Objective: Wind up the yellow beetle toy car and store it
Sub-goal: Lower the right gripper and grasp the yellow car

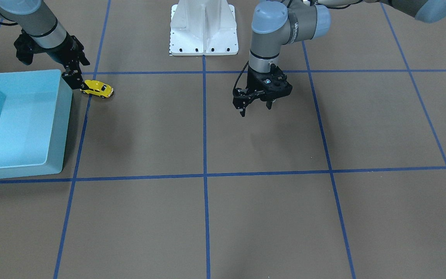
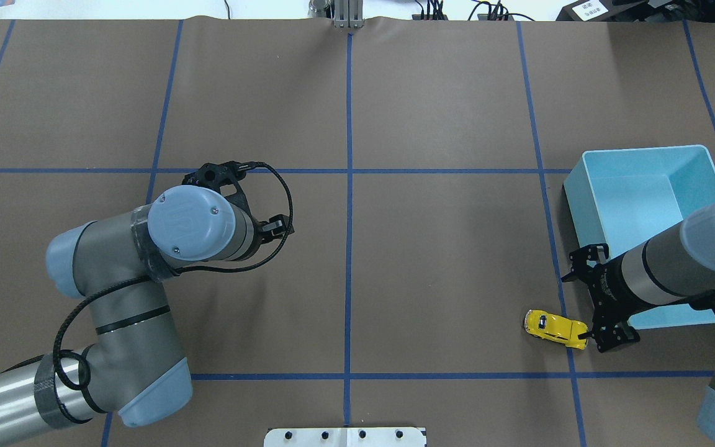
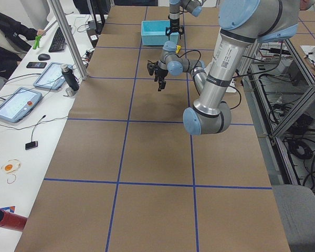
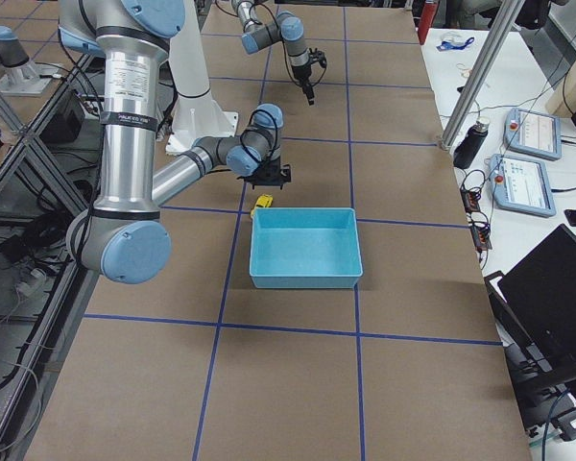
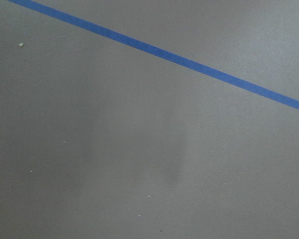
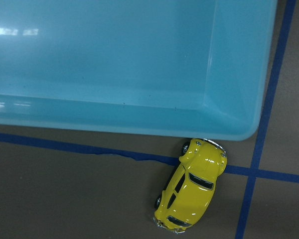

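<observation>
brown gridded counter (image 1: 246,217): yellow beetle toy car (image 1: 97,89) stands at the tip of the right pincer (image 1: 76,83), outside the light-blue bin (image 1: 66,116); pincer is wide open. likely step: grasping for wind-up; next needs a centred grip.

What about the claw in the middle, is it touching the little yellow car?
Apart. In the front-facing view the left gripper hangs far across the table from the yellow beetle toy car.
</observation>
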`<action>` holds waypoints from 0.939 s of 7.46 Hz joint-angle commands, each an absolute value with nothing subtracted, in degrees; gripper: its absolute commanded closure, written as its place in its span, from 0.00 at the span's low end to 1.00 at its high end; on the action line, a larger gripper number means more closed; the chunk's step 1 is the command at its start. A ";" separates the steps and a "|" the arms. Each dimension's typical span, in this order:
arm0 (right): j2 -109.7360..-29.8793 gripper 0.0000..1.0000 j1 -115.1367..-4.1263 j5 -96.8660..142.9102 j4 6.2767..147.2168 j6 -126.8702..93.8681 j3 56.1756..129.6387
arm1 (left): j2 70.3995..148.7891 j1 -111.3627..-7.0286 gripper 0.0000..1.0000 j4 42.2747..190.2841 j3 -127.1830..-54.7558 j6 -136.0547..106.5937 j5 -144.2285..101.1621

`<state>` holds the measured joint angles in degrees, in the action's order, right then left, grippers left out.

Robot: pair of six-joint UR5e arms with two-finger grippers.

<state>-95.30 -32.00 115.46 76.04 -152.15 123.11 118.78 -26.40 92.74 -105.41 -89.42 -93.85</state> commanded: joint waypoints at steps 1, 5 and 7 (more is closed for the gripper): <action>-95.19 0.00 -29.10 111.54 74.81 -155.47 121.04 | 116.99 -26.45 0.00 92.90 -106.00 -87.29 -93.95; -95.27 0.00 -26.73 108.72 66.89 -159.16 115.66 | 113.82 -26.72 0.00 92.90 -109.34 -82.27 -94.48; -95.27 0.00 -25.23 107.67 66.89 -160.48 115.84 | 113.64 -26.81 0.00 92.81 -109.77 -82.18 -94.48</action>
